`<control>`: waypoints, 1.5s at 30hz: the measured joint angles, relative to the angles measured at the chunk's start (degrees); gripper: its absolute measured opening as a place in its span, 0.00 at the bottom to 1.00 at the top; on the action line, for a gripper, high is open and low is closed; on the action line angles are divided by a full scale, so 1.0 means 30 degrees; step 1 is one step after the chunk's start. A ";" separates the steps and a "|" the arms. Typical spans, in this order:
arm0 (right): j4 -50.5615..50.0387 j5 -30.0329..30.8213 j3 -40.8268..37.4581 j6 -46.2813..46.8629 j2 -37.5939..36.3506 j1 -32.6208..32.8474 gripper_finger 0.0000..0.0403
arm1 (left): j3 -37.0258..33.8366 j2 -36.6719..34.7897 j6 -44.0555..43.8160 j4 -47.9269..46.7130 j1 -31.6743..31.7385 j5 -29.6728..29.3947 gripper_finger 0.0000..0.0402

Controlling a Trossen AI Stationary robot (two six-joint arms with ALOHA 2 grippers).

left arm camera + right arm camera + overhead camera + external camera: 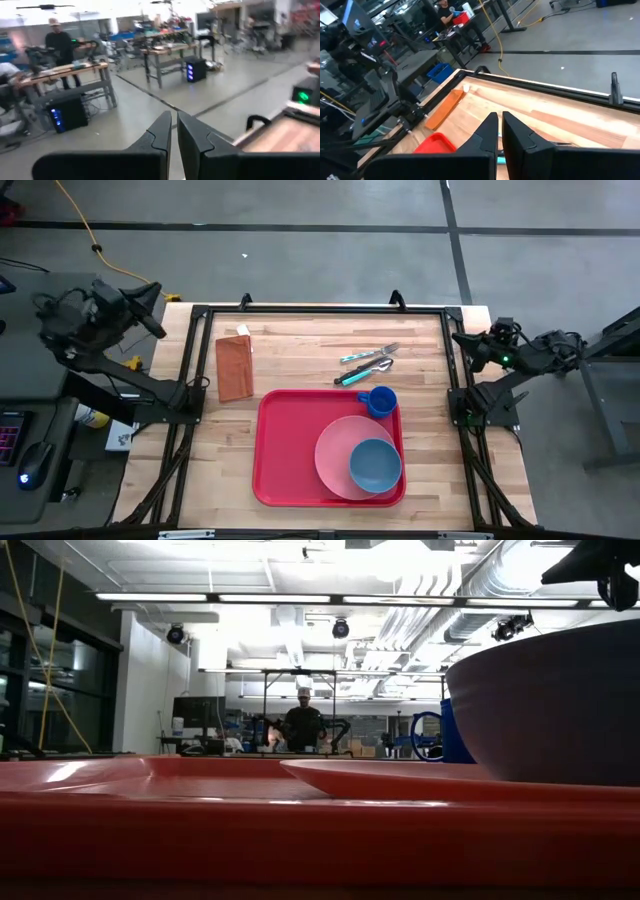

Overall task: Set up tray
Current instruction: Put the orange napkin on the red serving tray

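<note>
The red tray (pixel 285 450) lies flat on the near middle of the table; its rim (pixel 300 830) fills the low view's foreground. A pink plate (pixel 335 455) rests on it, with a blue bowl (pixel 375 465) sitting on the plate and a blue cup (pixel 380 401) at the tray's far right corner. Cutlery (pixel 365 363) lies on the wood beyond the tray. A brown napkin (pixel 234 367) lies flat to the far left. My left gripper (pixel 173 131) is slightly open, drawn back off the table's far-left corner. My right gripper (pixel 499 129) is shut, high at the right edge.
A black frame rail (pixel 320 310) runs around the table's far and side edges. Bare wood lies between napkin and cutlery. People stand at workbenches in the room beyond. Cables and a computer mouse (pixel 35 460) sit off the table's left.
</note>
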 joint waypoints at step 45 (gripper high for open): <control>-0.0316 -0.0790 0.0001 0.0197 -0.0179 -0.0004 0.00 | -0.8229 0.9540 -0.9353 -0.5177 1.4596 2.1680 0.15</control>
